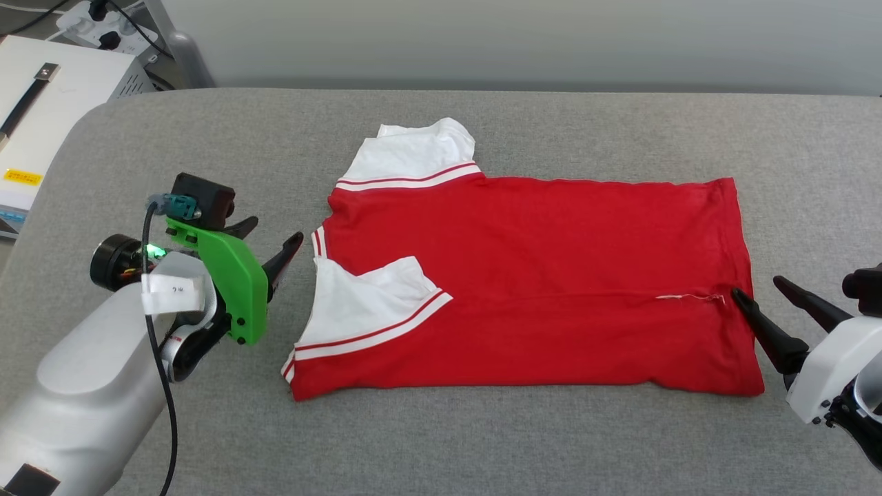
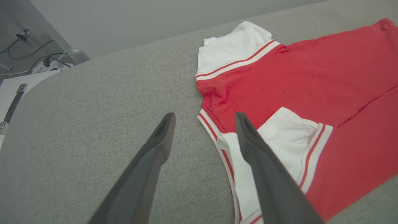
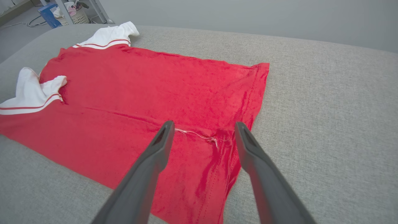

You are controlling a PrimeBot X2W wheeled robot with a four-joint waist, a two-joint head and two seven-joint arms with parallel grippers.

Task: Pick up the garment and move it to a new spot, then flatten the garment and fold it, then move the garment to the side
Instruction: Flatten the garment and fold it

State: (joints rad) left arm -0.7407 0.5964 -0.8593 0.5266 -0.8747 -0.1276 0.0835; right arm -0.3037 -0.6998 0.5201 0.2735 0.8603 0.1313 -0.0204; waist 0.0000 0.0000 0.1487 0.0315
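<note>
A grey fabric-covered surface (image 1: 482, 441) spans the foreground. Off its far left corner sits a white case (image 1: 69, 89) with a black handle (image 1: 27, 100) and yellow label (image 1: 22, 177); behind it, a power strip (image 1: 96, 21) with 2 black plugs

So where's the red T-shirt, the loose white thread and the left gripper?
red T-shirt (image 1: 551, 241), head view, middle of its red body.
loose white thread (image 3: 196, 134), right wrist view, middle of the thread.
left gripper (image 2: 205, 115), left wrist view, midway between its open fingertips.
</note>
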